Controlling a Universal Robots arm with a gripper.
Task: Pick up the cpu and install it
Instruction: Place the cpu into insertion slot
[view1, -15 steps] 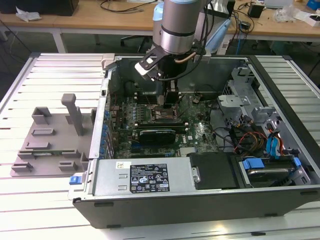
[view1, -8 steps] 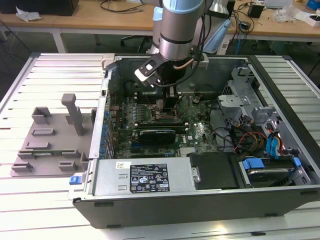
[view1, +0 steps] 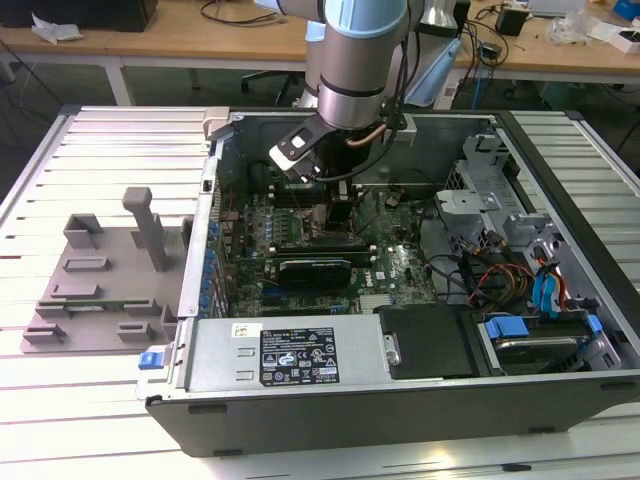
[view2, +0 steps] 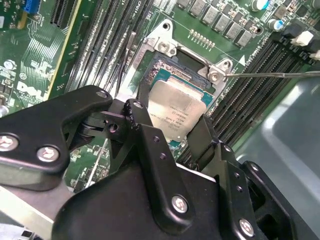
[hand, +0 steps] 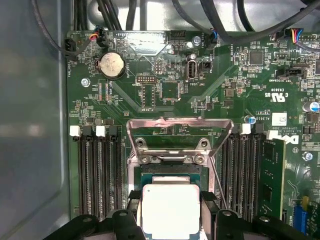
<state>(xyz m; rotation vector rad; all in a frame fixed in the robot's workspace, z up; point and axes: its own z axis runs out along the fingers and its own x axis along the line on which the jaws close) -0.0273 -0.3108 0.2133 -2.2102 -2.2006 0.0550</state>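
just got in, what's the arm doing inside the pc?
The robot arm is reaching into the open computer case. Its hand is closed on the cpu, one finger on each side, holding it right over the cpu socket on the motherboard. The socket's metal load plate is flipped open. Whether the chip is fully seated can't be told.

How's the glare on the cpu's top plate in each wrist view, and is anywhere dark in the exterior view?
First wrist view: the cpu is washed out near white by glare. Second wrist view: its plate is evenly lit with a mild sheen, and the tool's black body covers part of it. Exterior view: the computer case interior under the arm sits in shadow.
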